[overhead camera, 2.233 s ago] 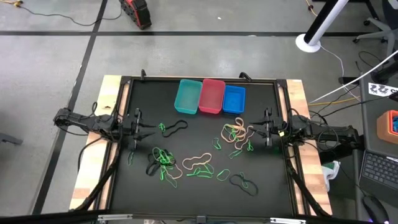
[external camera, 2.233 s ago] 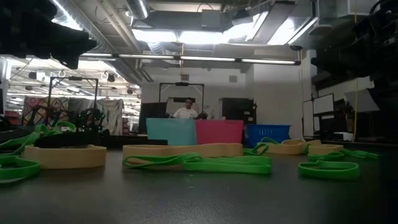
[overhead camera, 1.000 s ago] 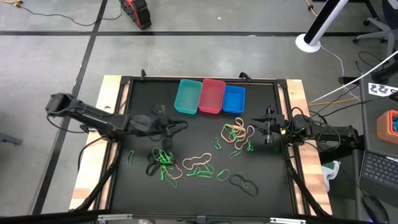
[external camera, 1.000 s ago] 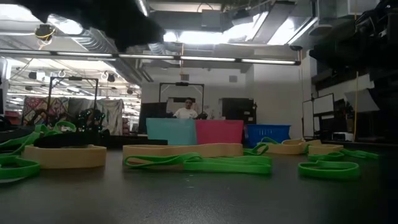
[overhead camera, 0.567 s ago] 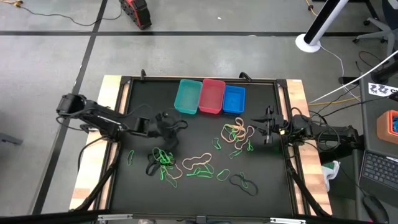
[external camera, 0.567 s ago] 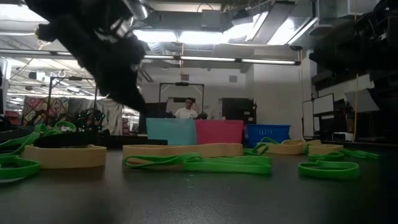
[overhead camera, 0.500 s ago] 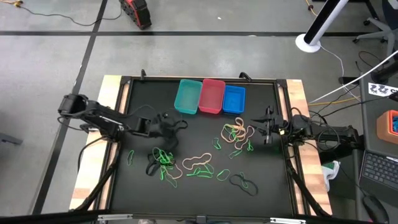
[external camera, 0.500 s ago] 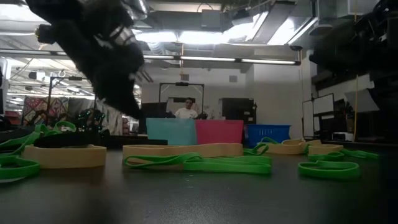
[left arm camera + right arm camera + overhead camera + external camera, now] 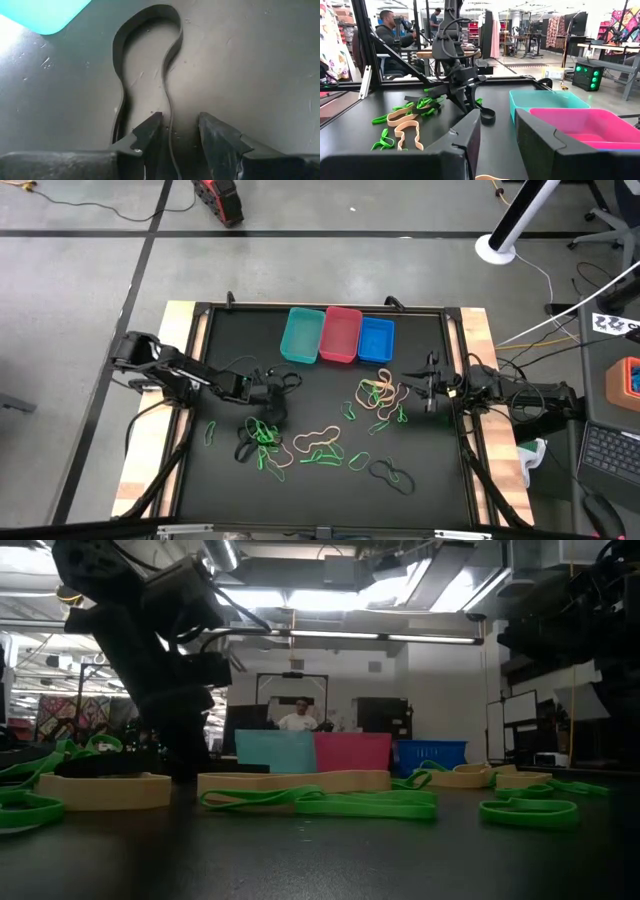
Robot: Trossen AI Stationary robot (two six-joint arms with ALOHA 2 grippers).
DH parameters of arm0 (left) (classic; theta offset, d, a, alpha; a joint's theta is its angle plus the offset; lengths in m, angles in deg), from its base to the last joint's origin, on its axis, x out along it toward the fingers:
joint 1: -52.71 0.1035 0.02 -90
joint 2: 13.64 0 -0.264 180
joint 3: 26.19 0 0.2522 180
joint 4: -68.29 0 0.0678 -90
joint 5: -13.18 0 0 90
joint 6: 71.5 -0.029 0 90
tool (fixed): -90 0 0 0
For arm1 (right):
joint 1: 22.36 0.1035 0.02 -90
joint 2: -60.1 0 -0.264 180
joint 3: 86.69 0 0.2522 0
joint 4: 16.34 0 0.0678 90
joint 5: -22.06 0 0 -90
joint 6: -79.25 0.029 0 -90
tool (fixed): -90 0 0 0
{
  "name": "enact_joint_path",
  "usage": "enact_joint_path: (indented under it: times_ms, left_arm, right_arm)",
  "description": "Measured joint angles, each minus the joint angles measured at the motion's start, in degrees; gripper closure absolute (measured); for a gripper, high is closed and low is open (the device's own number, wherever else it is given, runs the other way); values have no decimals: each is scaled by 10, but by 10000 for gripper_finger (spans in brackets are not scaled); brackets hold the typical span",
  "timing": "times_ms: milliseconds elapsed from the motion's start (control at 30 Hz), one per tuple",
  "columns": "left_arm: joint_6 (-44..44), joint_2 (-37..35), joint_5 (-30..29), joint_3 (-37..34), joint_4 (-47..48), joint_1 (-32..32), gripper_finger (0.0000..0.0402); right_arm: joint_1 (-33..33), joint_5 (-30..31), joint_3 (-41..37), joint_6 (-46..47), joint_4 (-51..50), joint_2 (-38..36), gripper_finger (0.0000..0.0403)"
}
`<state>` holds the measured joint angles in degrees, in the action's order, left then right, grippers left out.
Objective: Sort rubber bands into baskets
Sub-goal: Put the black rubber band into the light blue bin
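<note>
- Step in hand, as I judge it: picking up the black rubber band (image 9: pixel 150 60) that lies flat on the bench (image 9: pixel 440 480) just in front of the teal basket (image 9: pixel 301 335).
- To do it well, the left gripper (image 9: pixel 179 131) should come straight down until its tips meet the bench, keep the band's one strand between the jaws, then close; the strand is thin and floppy, so closing too high would miss it.
- The left gripper is open and holds nothing; one strand of the black band runs up between its fingers (image 9: pixel 148 131) in the left wrist view.
- The left arm reaches in from the bench's left edge, its gripper (image 9: pixel 268 388) pointed steeply down at the band's near end.
- The right gripper (image 9: pixel 495 131) waits at the right edge of the bench, level and facing the middle, jaws apart and empty.
- Green, tan and black rubber bands (image 9: pixel 300 442) lie scattered over the middle of the bench; the teal basket, red basket (image 9: pixel 341 333) and blue basket (image 9: pixel 376 340) stand side by side at the far edge.
</note>
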<state>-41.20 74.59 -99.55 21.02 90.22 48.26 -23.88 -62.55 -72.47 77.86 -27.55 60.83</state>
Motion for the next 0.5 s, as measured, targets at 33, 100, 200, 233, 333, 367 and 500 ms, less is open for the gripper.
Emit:
enact_joint_path:
  times_ms: [33,100,200,233,333,367,500]
  left_arm:
    - [0,0,0,0,0,0,277]
    - [0,0,1,0,-1,0,292]
    - [-1,1,3,0,-2,0,334]
    - [-1,1,3,0,-3,0,351]
    - [0,0,3,0,-13,0,392]
    - [-1,-2,2,-1,-20,0,393]
    - [-6,-23,3,-1,-59,0,396]
  right_arm:
    - [0,0,0,0,0,0,281]
    - [0,0,0,0,0,0,281]
    - [0,1,0,0,0,0,281]
    - [0,1,0,0,0,0,281]
    - [0,1,0,0,0,0,281]
    - [0,1,0,0,0,0,281]
    - [0,1,0,0,0,0,281]
